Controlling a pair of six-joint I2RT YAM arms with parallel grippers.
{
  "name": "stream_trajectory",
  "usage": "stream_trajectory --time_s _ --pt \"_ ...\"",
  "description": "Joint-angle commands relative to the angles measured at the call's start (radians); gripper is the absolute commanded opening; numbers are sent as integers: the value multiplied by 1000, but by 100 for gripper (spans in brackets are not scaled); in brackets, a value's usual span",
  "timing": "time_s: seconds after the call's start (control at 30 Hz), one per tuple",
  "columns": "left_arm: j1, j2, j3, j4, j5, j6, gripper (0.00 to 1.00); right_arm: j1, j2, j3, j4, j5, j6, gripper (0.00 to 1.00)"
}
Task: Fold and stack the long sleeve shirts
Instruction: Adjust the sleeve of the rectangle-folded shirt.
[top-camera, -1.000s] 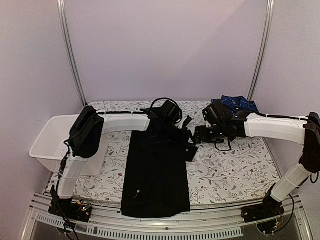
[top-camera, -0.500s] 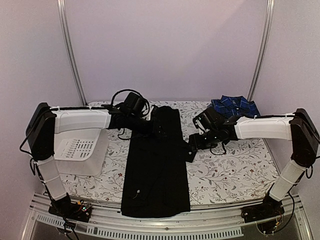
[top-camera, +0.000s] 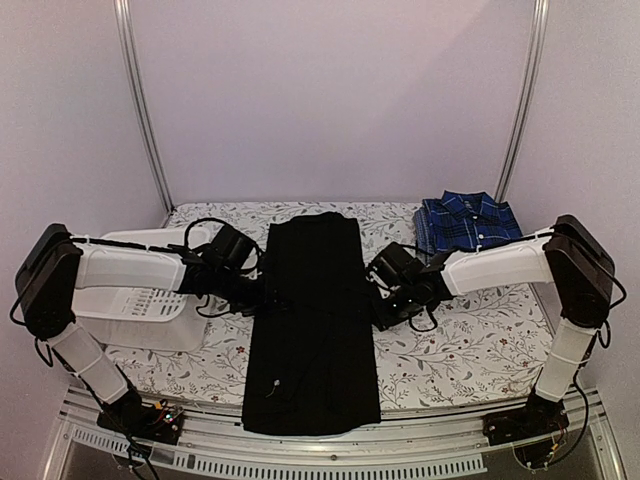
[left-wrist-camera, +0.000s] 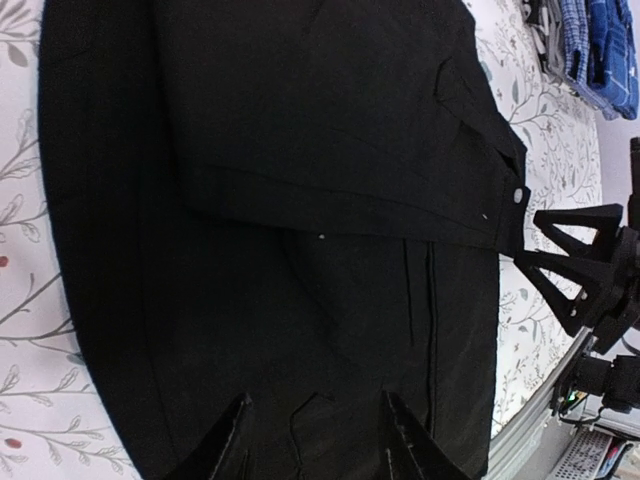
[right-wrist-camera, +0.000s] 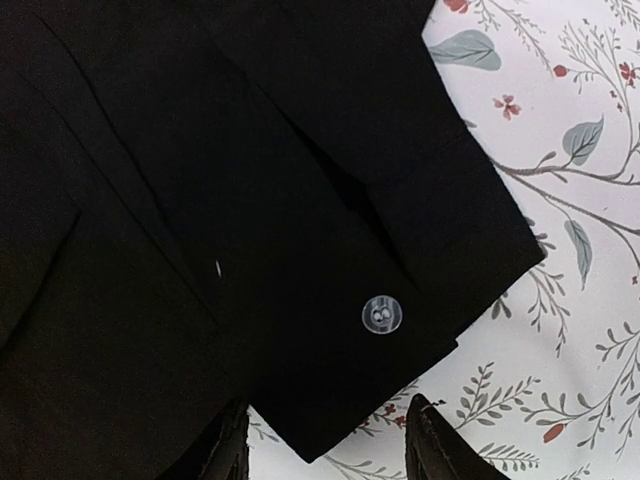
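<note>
The black long sleeve shirt (top-camera: 315, 330) lies flat as a long strip down the middle of the table, sleeves folded in. My left gripper (top-camera: 264, 294) rests at its left edge; in the left wrist view its jaws (left-wrist-camera: 315, 405) stand apart over the black cloth (left-wrist-camera: 300, 200), holding nothing. My right gripper (top-camera: 380, 300) is at the shirt's right edge. In the right wrist view its fingers (right-wrist-camera: 328, 437) straddle the corner of a cuff (right-wrist-camera: 340, 380) with a pale button (right-wrist-camera: 383, 316), still apart. The blue plaid shirt (top-camera: 465, 222) lies folded at the back right.
A white slotted basket (top-camera: 130, 300) stands at the left, under my left arm. The floral table cover (top-camera: 470, 345) shows to the right of the black shirt. Metal rails run along the near edge (top-camera: 330, 450).
My left arm swung left across the shirt, from its right edge to its left edge. The shirt's upper part now lies spread flat. My right gripper moved down to the cuff, its jaws narrowing.
</note>
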Motion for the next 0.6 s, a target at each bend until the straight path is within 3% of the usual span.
stream_trajectory --time_s 0.0,0.33,0.57 --pt "20 -18 -3 50 -16 -13 41 19 41 27 -10 72 -49 52" --pt "32 1 7 46 -18 -7 40 21 111 49 5 97 -91 45" --pt "40 8 17 46 -18 -11 40 24 129 51 5 67 -101 18"
